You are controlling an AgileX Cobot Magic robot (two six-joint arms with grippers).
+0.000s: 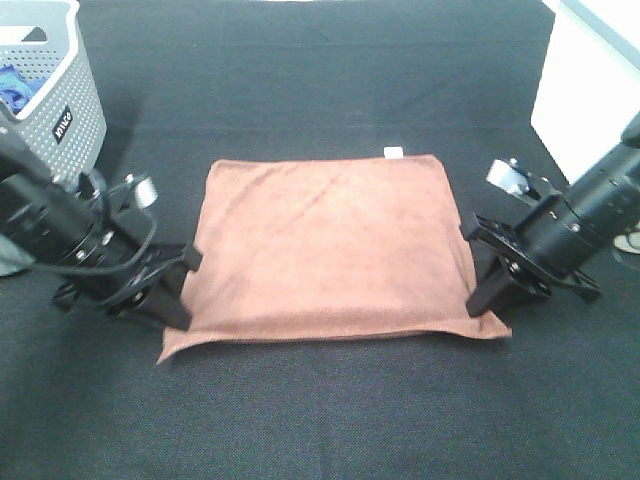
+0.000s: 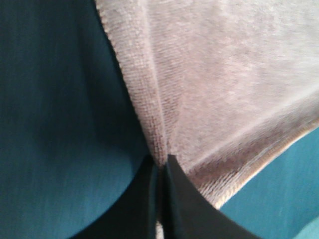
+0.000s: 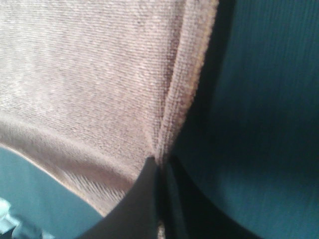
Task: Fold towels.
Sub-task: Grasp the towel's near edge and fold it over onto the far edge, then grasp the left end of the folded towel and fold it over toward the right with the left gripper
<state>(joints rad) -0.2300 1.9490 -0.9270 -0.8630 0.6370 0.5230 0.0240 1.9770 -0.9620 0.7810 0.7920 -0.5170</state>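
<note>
Closest to us, along the bottom of the exterior high frame, runs a bare strip of the black woven table cover [image 1: 320,430]. Just above it, filling the centre of the frame, lies the square reddish-brown microfibre towel [image 1: 320,240], spread out in one broad sheet with its stitched edges showing. We see a small white tag [image 1: 393,152] at its upper edge, right of the middle. Its lower edge casts a thin shadow, and its lower left corner pokes out past the rest.

At the left of the frame the left gripper [image 1: 186,290] meets the towel's left edge near that lower corner. From the left wrist camera we see its black fingers [image 2: 142,199] pressed together with the towel's hem pinched between them. The cloth puckers into creases that fan away from the tips.

At the right of the frame the right gripper [image 1: 478,292] meets the right edge near the lower right corner. The right wrist camera shows the same grip: both fingers [image 3: 142,199] are closed tight on the stitched hem, with the cloth gathered to a ridge where they bite.

In the upper left corner of the frame stands a grey perforated plastic basket [image 1: 60,100] holding a blue cloth [image 1: 12,85], well apart from the towel. A white box [image 1: 590,70] sits in the upper right corner, cut off by the frame edge.
</note>
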